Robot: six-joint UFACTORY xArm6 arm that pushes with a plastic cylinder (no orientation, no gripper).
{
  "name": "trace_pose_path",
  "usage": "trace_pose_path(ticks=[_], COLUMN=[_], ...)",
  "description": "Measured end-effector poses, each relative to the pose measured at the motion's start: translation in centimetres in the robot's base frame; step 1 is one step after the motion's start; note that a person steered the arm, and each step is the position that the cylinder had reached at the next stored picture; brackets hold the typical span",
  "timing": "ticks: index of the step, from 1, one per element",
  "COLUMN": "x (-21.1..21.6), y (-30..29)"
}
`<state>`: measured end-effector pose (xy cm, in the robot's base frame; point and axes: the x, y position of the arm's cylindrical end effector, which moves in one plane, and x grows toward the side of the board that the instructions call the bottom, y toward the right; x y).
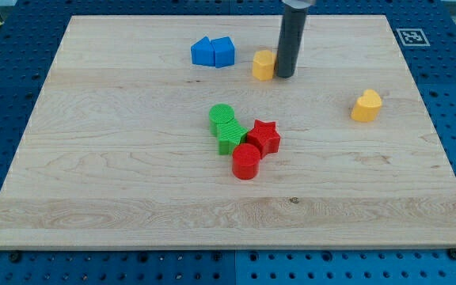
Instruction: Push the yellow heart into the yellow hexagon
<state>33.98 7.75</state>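
Camera view looks down on a wooden board (133, 198) set on a blue perforated table (6, 79); my tip (285, 76) stands in the upper middle of the frame, just to the right of the yellow hexagon (264, 65) and touching it or very nearly so (the gap is too fine to judge); there are no fingers to spread or press, only a plain dark rod that holds nothing. The yellow heart (366, 105) lies at the right of the frame, well apart from the hexagon and lower than it, with bare board between them. Two blue blocks (212, 52) sit touching each other at the upper left of the hexagon; near the centre a green cylinder (222, 115), a second green block (230, 136), a red star (264, 136) and a red cylinder (245, 161) cluster together, clear of the straight line from heart to hexagon. I judge the heart to be a light, stiff plastic piece that slides easily on smooth wood and may spin if struck off-centre; contact belongs on its far right flank, low and central, so the push drives it up and left.
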Motion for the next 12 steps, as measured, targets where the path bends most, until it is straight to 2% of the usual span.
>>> trace_pose_path(ticks=[1, 2, 4, 5, 8, 10, 12], x=[0.9, 6.3, 11.8, 13.6, 11.5, 8.3, 8.0], y=[-1.3, 0.6, 10.7, 11.6, 15.0, 14.7, 12.2])
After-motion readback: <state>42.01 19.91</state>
